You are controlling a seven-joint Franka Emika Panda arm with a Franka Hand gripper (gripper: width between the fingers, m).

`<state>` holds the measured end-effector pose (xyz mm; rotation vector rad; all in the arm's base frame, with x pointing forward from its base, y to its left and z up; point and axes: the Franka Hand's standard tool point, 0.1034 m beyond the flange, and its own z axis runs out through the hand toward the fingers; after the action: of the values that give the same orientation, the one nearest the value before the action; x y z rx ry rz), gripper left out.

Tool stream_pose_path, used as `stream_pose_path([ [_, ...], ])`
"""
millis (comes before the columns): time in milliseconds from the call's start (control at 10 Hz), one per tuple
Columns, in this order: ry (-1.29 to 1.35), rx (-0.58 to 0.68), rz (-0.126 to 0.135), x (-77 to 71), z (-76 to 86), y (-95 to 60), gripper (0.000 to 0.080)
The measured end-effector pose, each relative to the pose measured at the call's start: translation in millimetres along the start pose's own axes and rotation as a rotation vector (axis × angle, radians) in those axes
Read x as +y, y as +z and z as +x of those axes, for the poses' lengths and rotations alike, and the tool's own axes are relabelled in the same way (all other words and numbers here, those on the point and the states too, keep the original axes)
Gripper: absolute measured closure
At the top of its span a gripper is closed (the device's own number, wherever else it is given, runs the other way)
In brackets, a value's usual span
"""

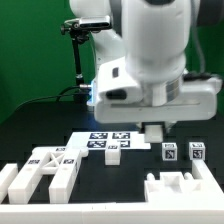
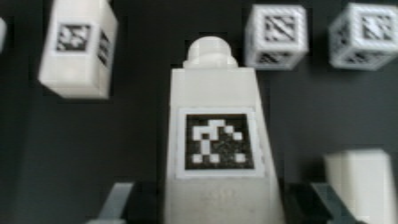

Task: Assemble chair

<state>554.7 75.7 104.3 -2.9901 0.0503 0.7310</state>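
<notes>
The chair is in loose white tagged parts. In the wrist view a long white block [image 2: 222,130] with a round peg at its far end and a square tag on its face runs straight out between my fingers. My gripper [image 2: 222,205] is shut on it, the dark pads against both its sides. In the exterior view the gripper [image 1: 158,122] hangs low over the black table with that block [image 1: 158,131] showing under it. Two small tagged blocks [image 1: 170,152] [image 1: 197,151] stand just in front of it, towards the exterior view's right.
The marker board [image 1: 100,140] lies flat mid-table with a small block [image 1: 113,152] at its front edge. Framed white parts [image 1: 50,170] lie at the exterior view's left. A notched white piece [image 1: 180,187] stands at the front right. Another tagged block [image 2: 80,50] lies under the wrist camera.
</notes>
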Motion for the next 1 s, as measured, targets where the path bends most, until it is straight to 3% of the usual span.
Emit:
stream_pose_path([
  [100,-0.055,0.147,0.024,-13.8,20.2,-32.3,0.0514],
  [200,-0.096,0.230,0.025,-11.2,29.0,-48.9,0.0514],
  [500,-0.086,0.443,0.022,-9.7,38.6,-49.1,0.0514],
  [700,-0.102,0.596,0.022,-20.4,47.5,-44.0,0.0514],
  [900,-0.127,0.836,0.022,-28.8,61.6,-62.3,0.0514],
  [1000,-0.125,0.896,0.020,-26.6,60.8,-59.9,0.0514],
])
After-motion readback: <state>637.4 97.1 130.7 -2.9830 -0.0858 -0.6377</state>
